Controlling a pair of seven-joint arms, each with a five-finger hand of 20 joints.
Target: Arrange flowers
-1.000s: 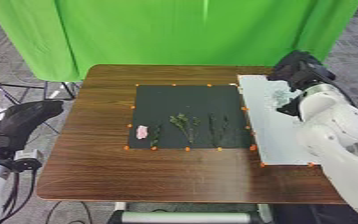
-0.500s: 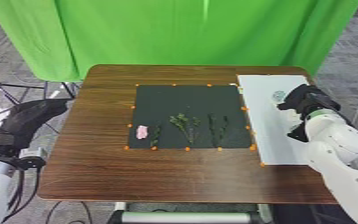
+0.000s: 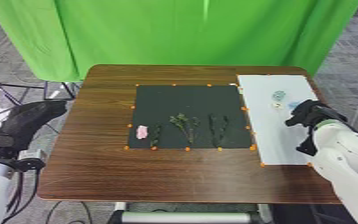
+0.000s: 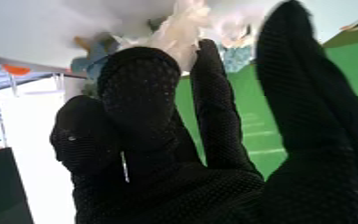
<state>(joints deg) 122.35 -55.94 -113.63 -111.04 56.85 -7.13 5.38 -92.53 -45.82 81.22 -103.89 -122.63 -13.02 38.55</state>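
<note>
On the white board (image 3: 286, 150) at the table's right side lie a pale teal flower (image 3: 278, 94), a small cream flower (image 3: 278, 105) just nearer the robot, and a blue flower (image 3: 293, 105) beside the right hand (image 3: 313, 114). That hand is over the board's right edge, its fingers loosely extended and the thumb apart from them. In the right wrist view, cream petals (image 4: 182, 30) sit close behind the fingertips; whether they touch the glove, I cannot tell.

Left of the board, the black mat (image 3: 189, 97) bears, from left to right, a pink flower (image 3: 142, 132), a short green sprig (image 3: 156, 136), a branching green sprig (image 3: 181, 121) and two dark stems (image 3: 214, 125) side by side. Orange marks dot the edges of mat and board.

Beyond the brown table (image 3: 95, 172) hangs a green cloth (image 3: 175, 35). Off the table's left side is the left hand (image 3: 35, 115), partly closed, with its fingers bent.
</note>
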